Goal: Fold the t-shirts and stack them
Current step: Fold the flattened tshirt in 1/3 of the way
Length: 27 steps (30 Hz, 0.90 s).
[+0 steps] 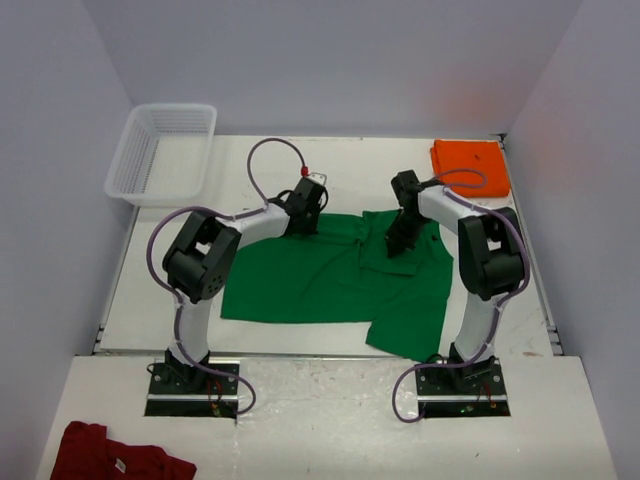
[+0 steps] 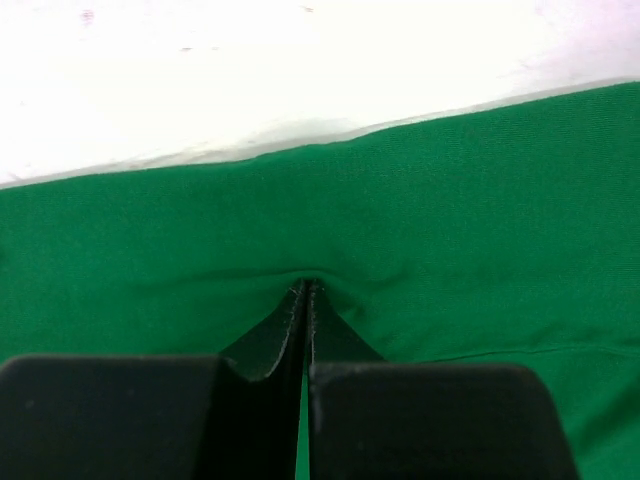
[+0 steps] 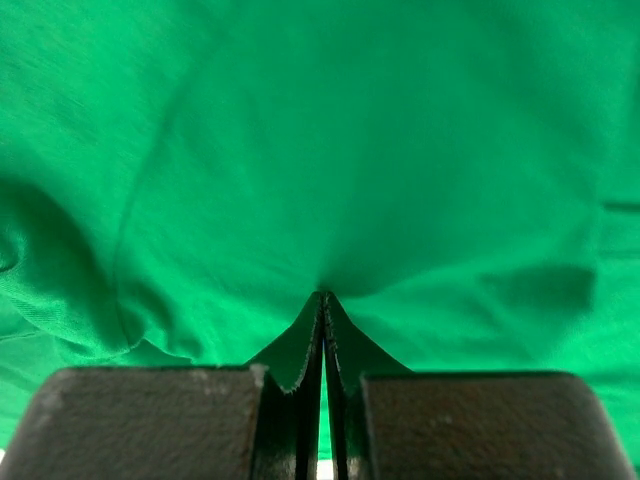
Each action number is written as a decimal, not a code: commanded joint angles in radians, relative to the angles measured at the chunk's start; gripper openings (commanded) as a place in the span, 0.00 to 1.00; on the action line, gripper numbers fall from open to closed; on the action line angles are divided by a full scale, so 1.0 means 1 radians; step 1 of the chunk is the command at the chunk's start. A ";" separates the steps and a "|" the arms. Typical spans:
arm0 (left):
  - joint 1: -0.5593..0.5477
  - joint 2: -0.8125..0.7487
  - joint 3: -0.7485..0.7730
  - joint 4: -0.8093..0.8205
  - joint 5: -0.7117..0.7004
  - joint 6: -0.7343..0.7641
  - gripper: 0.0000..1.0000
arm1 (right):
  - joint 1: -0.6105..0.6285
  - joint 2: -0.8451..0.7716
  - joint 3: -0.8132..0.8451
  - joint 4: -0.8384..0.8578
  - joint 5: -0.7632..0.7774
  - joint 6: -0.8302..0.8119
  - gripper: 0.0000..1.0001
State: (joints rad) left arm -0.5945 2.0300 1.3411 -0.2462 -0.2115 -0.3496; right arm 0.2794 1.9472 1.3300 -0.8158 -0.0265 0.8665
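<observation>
Limp, light and sure to sag, the green t-shirt (image 1: 300,280) lies spread on the surface (image 1: 140,300) under the left end effector (image 2: 306,288) and right end effector (image 3: 322,296), each pinching a tuck of cloth; its edges look the better hold.

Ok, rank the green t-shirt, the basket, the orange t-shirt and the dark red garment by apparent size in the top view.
1. green t-shirt
2. white basket
3. orange t-shirt, folded small
The dark red garment is cut off by the frame's bottom edge, so its rank is unsure.
</observation>
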 commanded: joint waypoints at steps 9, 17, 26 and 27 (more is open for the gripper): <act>-0.067 0.050 0.016 -0.039 0.089 -0.037 0.00 | -0.014 -0.194 -0.086 -0.017 0.074 0.074 0.00; -0.087 -0.037 0.015 -0.053 -0.159 -0.072 0.00 | 0.001 -0.402 -0.253 0.318 -0.119 -0.174 0.00; -0.068 -0.277 -0.062 -0.100 -0.414 -0.080 0.30 | 0.023 -0.476 -0.218 0.421 -0.294 -0.317 0.12; -0.042 -0.293 -0.069 -0.108 -0.404 -0.078 0.32 | 0.029 -0.476 -0.218 0.431 -0.311 -0.328 0.26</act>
State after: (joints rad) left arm -0.6724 1.8275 1.2858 -0.3351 -0.5182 -0.4103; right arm 0.2882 1.4799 1.0760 -0.4557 -0.2451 0.6205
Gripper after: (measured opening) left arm 0.299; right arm 0.170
